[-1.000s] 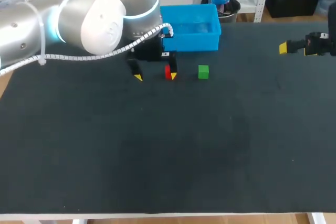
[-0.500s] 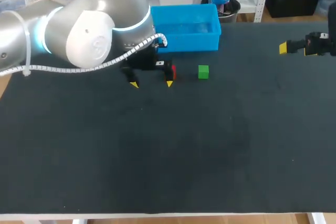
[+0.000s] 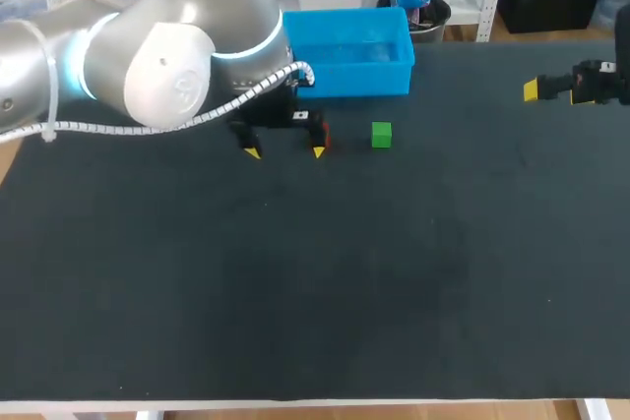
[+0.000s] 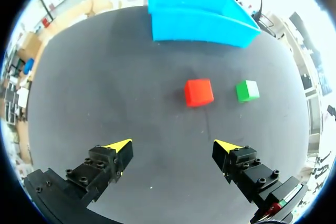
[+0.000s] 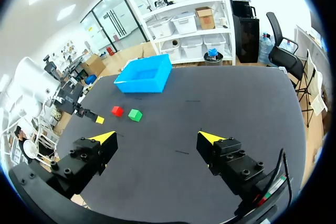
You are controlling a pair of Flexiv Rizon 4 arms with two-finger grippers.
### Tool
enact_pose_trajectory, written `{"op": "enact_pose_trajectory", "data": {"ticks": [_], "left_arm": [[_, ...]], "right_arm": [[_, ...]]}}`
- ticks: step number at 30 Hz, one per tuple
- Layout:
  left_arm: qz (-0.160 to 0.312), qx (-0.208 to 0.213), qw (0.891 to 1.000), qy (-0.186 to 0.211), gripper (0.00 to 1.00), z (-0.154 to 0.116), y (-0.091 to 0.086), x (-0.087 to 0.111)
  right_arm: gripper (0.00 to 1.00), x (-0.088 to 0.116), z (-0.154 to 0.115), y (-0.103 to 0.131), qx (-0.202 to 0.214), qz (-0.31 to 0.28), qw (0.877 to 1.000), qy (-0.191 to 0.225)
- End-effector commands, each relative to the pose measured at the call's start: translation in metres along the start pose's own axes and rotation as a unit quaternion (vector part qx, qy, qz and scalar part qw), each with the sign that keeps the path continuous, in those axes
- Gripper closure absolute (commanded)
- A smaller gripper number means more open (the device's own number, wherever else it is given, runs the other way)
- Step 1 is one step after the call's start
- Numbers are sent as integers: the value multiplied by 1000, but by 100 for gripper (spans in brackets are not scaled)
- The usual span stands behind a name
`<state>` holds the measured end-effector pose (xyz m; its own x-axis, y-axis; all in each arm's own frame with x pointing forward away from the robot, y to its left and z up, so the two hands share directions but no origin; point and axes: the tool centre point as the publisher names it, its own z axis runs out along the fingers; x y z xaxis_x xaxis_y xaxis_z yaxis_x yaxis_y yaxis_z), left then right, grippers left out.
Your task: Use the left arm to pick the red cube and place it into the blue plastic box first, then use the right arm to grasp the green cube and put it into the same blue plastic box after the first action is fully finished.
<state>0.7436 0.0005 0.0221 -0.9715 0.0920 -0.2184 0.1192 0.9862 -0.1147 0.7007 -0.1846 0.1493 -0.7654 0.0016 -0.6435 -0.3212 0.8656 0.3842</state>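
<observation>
Black matting covers the table (image 3: 295, 292). Nearest, the left gripper (image 4: 173, 145) hangs over the mat with its fingers spread wide. Just ahead of it, at about its one o'clock, the red cube (image 4: 198, 92) sits on the mat, clear of both fingers. The green cube (image 4: 247, 91) lies near the red one, at its three o'clock, not touching. Farther ahead, at twelve o'clock, stands the blue plastic box (image 4: 199, 27). Well apart, at the table's two o'clock edge, the right gripper (image 5: 157, 137) also has its fingers spread.

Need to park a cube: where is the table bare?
The near half of the table is bare, as is the stretch between green cube and right arm. Crowded before the box, where left fingers hang near the red cube.
</observation>
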Motion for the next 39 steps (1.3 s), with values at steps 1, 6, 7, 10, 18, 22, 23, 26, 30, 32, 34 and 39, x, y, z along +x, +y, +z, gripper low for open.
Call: {"op": "enact_pose_trajectory", "data": {"ticks": [1, 6, 7, 10, 18, 22, 23, 26, 30, 32, 34, 39], "left_arm": [[-8, -11, 1000, 13, 0, 11, -10, -25], [-14, -18, 1000, 14, 0, 18, -19, -45], [-15, -19, 1000, 14, 0, 20, -21, -48], [-22, -21, 999, 16, 0, 23, -25, -57], [-32, -27, 999, 21, 0, 28, -31, -69], [-39, -30, 999, 24, 0, 29, -29, -70], [-40, -30, 998, 24, 0, 29, -29, -70], [-45, -34, 998, 27, 0, 29, -28, -68], [-54, -36, 997, 29, 0, 30, -27, -63], [-55, -36, 997, 29, 0, 32, -28, -60], [-55, -35, 997, 29, 0, 35, -29, -58], [-58, -38, 997, 24, 0, 39, -30, -53]], "right_arm": [[0, 0, 0, 0, -1, 0, 1000, 0], [0, 0, 0, 0, -1, 0, 1000, 0], [0, 0, 0, 0, -1, 0, 1000, 0], [0, 0, 0, 0, -1, 0, 1000, 0], [0, 0, 0, 0, -1, 0, 1000, 0], [0, 0, 0, 0, -1, 0, 1000, 0], [0, 0, 0, 0, -1, 0, 1000, 0], [0, 0, 0, 0, -1, 0, 1000, 0], [0, 0, 0, 0, -1, 0, 1000, 0], [0, 0, 0, 0, -1, 0, 1000, 0], [0, 0, 0, 0, -1, 0, 1000, 0], [0, 0, 0, 0, -1, 0, 1000, 0]]}}
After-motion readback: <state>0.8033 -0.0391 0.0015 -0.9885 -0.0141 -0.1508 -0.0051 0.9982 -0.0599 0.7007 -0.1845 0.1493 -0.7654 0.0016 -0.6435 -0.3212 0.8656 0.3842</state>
